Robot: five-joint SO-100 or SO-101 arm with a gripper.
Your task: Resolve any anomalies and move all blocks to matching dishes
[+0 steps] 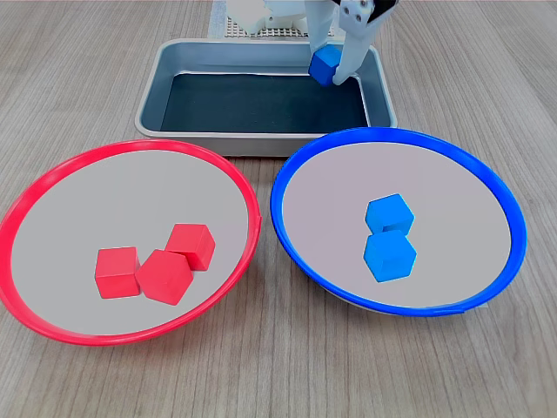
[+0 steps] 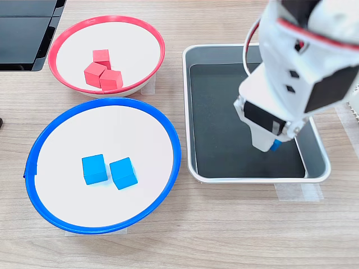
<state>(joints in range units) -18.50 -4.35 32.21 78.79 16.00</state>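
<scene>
Gripper [image 1: 331, 63] clamped on a glossy blue cube [image 1: 324, 65], lifted clear above the grey metal tray [image 1: 261, 139] toward the first exterior view's right end. In the second exterior view only a sliver of that cube [image 2: 275, 146] peeks out beneath the white arm [image 2: 297, 61]. Two more blue cubes [image 1: 389, 237], close together, inside the blue-rimmed dish [image 1: 287, 226]. Three red cubes [image 1: 157, 264], bunched together, inside the red-rimmed dish [image 1: 52, 174]. Both dishes pale grey within, side by side on the wooden table [image 1: 287, 374].
</scene>
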